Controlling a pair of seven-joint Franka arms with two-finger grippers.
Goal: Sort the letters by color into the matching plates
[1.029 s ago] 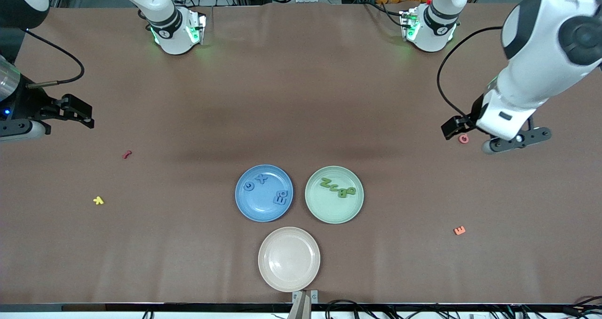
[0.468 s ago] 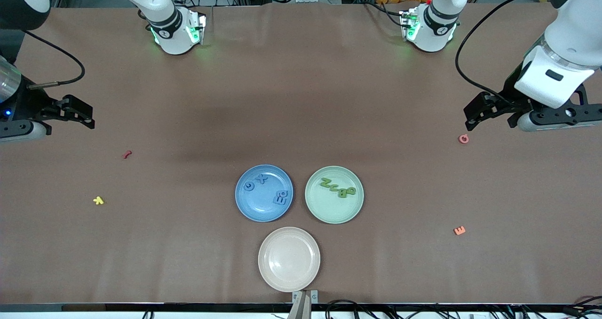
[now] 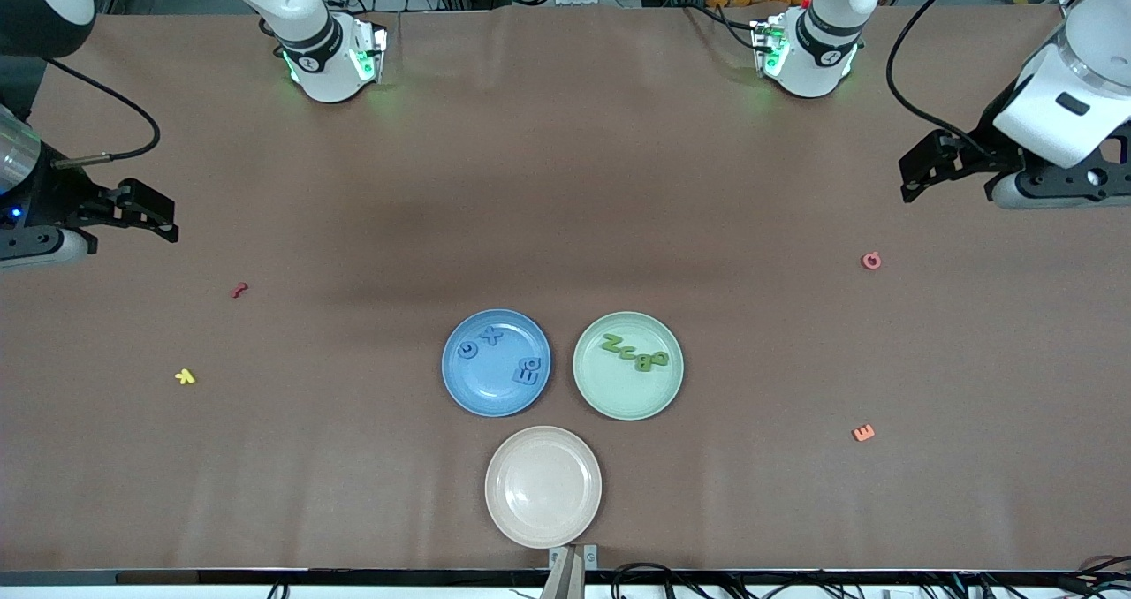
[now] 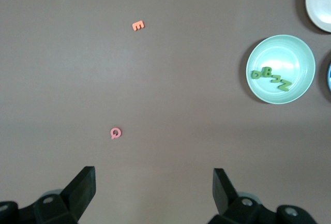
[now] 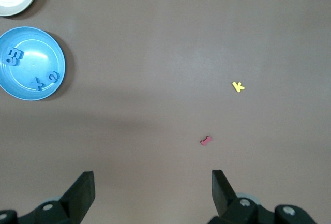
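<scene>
**Both grippers up and empty; blue and green letters lying in their plates**

Blue plate (image 3: 496, 362) sits mid-table, touching or just beside the mint green plate (image 3: 627, 365), which lies toward the left arm's end; a beige plate (image 3: 542, 486) lies nearer the front camera, between the two, with nothing in it.

Blue letters (image 3: 506, 357) rest inside the blue plate: two by the rim farther from the camera, a pair by the rim facing the green plate; green letters (image 3: 635, 353) lie in a short row in the green plate, in its half farther from the camera.

Loose on the brown table (image 3: 565, 184): a pink letter (image 3: 871, 261) and an orange letter (image 3: 863, 433) toward the left arm's end, the orange one nearer the camera; a red letter (image 3: 239, 290) and a yellow letter (image 3: 184, 375) toward the right arm's end, the yellow one nearer the camera.

Left gripper (image 4: 154, 185) hangs over bare table at the left arm's end, near the pink letter; jaws wide apart, nothing between them.

Right gripper (image 5: 152, 185) hangs over bare table at the right arm's end, near the red letter; jaws wide apart, holding nothing.
</scene>
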